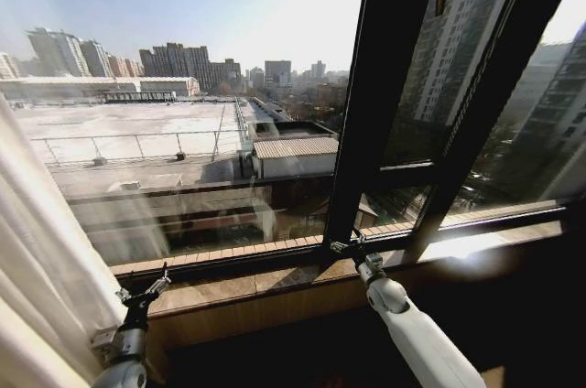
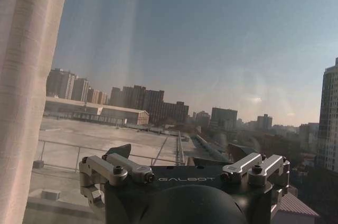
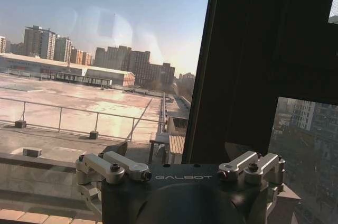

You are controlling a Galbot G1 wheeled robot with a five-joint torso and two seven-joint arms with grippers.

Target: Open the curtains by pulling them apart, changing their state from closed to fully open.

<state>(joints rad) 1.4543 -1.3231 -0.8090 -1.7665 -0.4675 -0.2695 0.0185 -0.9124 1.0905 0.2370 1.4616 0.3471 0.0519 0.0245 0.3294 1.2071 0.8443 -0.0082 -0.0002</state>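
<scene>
Curtains [image 1: 37, 251] of sheer cream fabric hang bunched at the far left of the window [image 1: 183, 86], cut off by the picture's edge, so their full width cannot be made out. The left gripper [image 1: 145, 295] is raised just right of the fabric, apart from it — its jaws spread wide with nothing between them. In the left wrist view the pleated panel [image 2: 26, 86] stands beside the open fingers [image 2: 113, 168], not touching. The right gripper [image 1: 348, 246] points at the glass near the dark window frame [image 1: 385, 86], well away from the curtains, jaws likewise spread and empty. Both gripper bodies carry the word "GALBOT" [image 2: 186, 179] in pale letters.
</scene>
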